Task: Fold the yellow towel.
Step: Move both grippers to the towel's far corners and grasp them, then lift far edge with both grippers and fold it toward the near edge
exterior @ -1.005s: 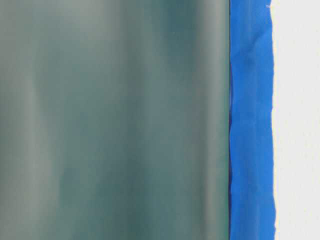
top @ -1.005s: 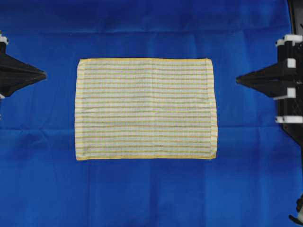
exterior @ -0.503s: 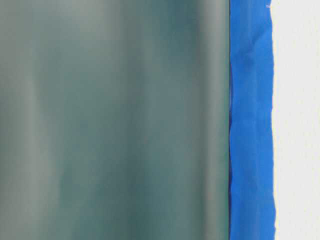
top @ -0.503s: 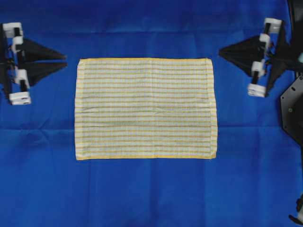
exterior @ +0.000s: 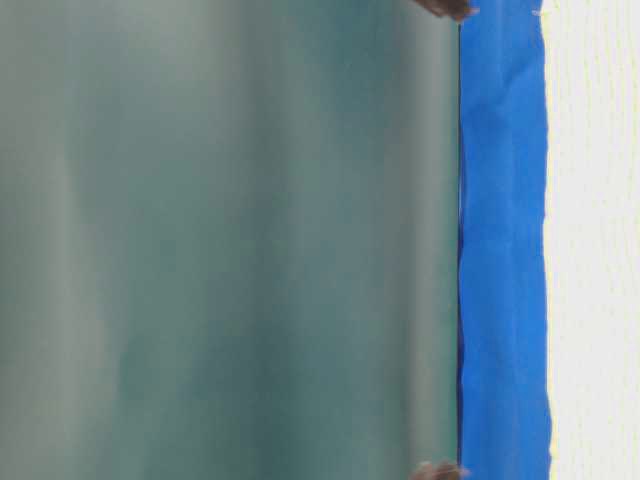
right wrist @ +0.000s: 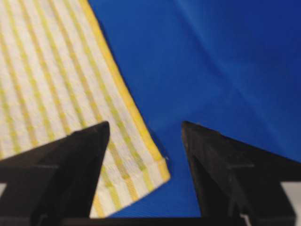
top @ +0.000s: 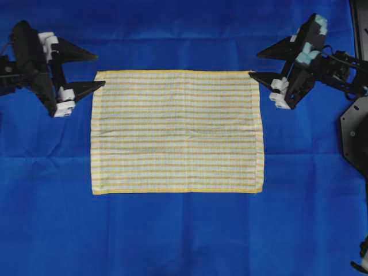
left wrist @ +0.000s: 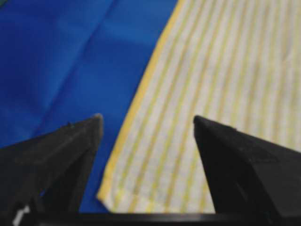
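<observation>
Both grippers, left [top: 92,70] and right [top: 257,65], are advancing, fingers now apart, straddling corners of the unfolded yellow towel [top: 177,132].

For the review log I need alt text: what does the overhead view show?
A yellow towel lies flat and unfolded on a blue cloth. The left gripper and right gripper, both open, sit at its two upper corners.

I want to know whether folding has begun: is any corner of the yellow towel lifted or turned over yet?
No, in the overhead view the yellow towel lies flat and fully spread on the blue cloth.
</observation>
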Action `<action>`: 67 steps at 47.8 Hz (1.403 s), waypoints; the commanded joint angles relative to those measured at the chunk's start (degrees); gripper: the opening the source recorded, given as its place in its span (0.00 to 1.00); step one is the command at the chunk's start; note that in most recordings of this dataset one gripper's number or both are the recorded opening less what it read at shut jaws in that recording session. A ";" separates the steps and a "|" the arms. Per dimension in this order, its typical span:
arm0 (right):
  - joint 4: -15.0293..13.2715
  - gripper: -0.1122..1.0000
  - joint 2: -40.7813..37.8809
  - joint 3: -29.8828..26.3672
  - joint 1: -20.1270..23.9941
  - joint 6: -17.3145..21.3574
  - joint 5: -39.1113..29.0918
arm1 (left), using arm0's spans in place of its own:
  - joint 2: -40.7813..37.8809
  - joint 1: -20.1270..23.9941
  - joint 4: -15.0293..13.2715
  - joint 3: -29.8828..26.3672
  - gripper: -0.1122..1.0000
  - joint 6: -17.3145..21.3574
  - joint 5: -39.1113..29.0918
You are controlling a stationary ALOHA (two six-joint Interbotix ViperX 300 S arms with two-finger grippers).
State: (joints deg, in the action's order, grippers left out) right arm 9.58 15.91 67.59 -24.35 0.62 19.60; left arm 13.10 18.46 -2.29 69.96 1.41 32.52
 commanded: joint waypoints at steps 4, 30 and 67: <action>1.58 0.67 -5.27 -1.14 -0.35 0.09 3.52 | -6.42 1.14 -0.18 -1.76 0.74 -0.18 3.60; 5.27 0.59 -15.38 -2.55 -0.97 0.09 7.82 | -17.67 5.62 -0.70 -2.90 0.67 -2.72 5.71; 5.62 0.15 -10.46 -2.20 -0.44 0.09 4.75 | -16.44 5.36 -0.70 -3.43 0.13 -4.22 1.41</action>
State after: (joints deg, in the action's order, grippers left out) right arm 14.94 2.46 65.74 -24.87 0.79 25.14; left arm -6.33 24.26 -2.81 66.27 -2.64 35.77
